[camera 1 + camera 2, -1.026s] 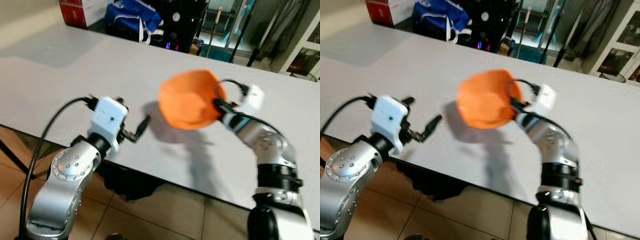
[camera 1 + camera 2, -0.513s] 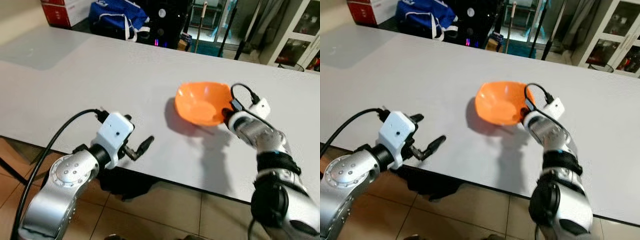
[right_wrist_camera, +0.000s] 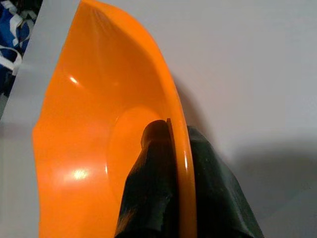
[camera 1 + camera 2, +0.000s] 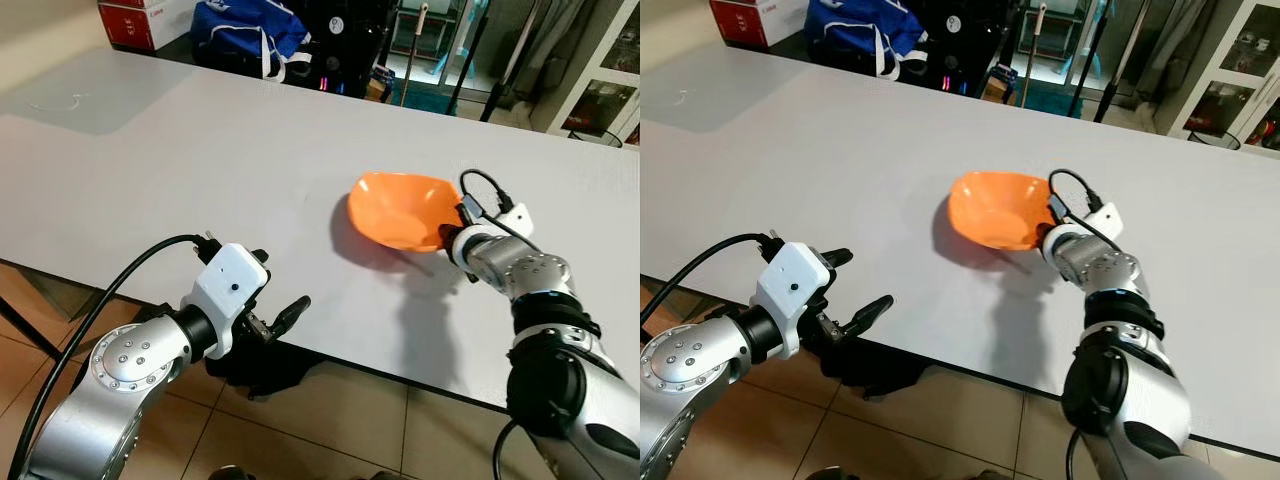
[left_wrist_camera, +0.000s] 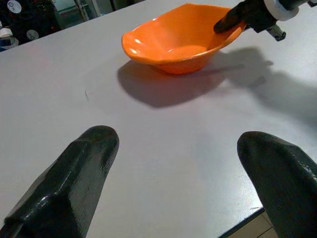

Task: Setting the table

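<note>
Since a second ago, the orange bowl has come down from mid-air, tilted toward the camera, to sit upright on the white table.

Left eye view: my right gripper pinches the bowl's near rim; my left gripper hovers over the table's front edge, well apart from the bowl.

Right eye view: same layout; a blue bag and a red box lie beyond the table's far edge.

Left wrist view: my two black fingers stand spread wide, holding nothing, with the bowl ahead between them.

Right wrist view: one finger lies inside the rim, the other outside, clamped on it.
</note>
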Controlling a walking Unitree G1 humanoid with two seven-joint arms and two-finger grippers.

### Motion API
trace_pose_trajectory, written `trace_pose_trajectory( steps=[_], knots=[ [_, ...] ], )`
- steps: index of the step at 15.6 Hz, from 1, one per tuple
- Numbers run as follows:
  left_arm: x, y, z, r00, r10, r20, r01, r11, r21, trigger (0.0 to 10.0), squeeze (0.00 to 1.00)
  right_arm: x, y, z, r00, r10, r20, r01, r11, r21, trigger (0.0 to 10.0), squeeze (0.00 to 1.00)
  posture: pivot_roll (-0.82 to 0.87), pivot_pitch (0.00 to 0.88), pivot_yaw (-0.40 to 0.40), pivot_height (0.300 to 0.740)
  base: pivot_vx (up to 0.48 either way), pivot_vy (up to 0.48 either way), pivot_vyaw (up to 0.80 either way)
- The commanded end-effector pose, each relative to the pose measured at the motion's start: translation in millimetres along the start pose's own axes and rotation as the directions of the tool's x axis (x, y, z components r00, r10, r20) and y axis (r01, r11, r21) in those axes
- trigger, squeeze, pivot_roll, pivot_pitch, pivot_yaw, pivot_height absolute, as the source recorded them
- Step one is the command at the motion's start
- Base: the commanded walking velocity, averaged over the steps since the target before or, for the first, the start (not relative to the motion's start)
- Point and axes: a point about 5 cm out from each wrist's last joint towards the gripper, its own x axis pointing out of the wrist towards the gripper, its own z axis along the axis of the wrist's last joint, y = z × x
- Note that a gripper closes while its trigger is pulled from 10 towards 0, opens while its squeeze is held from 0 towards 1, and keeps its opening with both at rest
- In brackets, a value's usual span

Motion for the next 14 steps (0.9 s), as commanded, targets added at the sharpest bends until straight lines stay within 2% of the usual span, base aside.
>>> trace_pose_trajectory(
  steps=[1, 2, 3, 6, 11, 12, 14],
  knots=[
    [0.7, -2.7, 3.9, 0.999, -0.032, 0.005, 0.032, 0.999, 0.013, 10.0, 0.00, -1.9, 8.0, 6.4, 1.000, 0.018, -0.006, -0.018, 0.999, 0.029, 10.0, 0.00, 0.01, 0.013, -0.049, 0.740, 0.000, 0.000, 0.00],
    [0.7, -2.7, 4.1, 0.999, -0.033, 0.005, 0.033, 0.999, 0.013, 10.0, 0.00, -1.9, 7.5, 4.8, 1.000, 0.018, -0.024, -0.017, 0.999, 0.038, 10.0, 0.95, 0.01, 0.013, -0.049, 0.740, 0.000, 0.000, 0.00],
    [0.8, -2.6, 4.5, 0.999, -0.034, 0.007, 0.034, 0.999, 0.012, 10.0, 0.00, -2.0, 5.9, 2.7, 0.999, 0.011, -0.046, -0.010, 0.999, 0.039, 10.0, 1.00, 0.02, 0.012, -0.051, 0.740, 0.000, 0.000, 0.00],
    [0.7, 1.5, 4.4, 1.000, -0.008, 0.003, 0.008, 1.000, 0.019, 10.0, 0.00, -3.3, 5.0, 6.8, 0.999, 0.024, -0.031, -0.023, 0.998, 0.051, 10.0, 1.00, 0.02, 0.008, -0.056, 0.740, 0.000, 0.000, 0.00],
    [1.2, 2.8, 6.2, 1.000, 0.001, 0.011, -0.001, 1.000, 0.025, 10.0, 0.00, -9.5, -2.3, 18.9, 0.999, -0.031, 0.018, 0.031, 0.999, -0.026, 10.0, 1.00, 0.01, 0.004, -0.056, 0.740, 0.000, 0.000, 0.00],
    [1.9, 3.1, 6.3, 1.000, 0.014, 0.010, -0.014, 0.999, 0.037, 10.0, 0.00, -11.3, -5.5, 20.5, 0.999, -0.043, 0.012, 0.043, 0.999, -0.031, 10.0, 0.00, 0.01, 0.006, -0.057, 0.740, 0.000, 0.000, 0.00],
    [4.0, 4.4, 7.5, 0.998, 0.055, 0.022, -0.055, 0.998, 0.020, 10.0, 0.00, -24.2, -12.5, 30.3, 0.999, -0.037, 0.001, 0.037, 0.999, -0.031, 10.0, 0.00, 0.00, 0.013, -0.057, 0.740, 0.000, 0.000, 0.00]
  ],
)
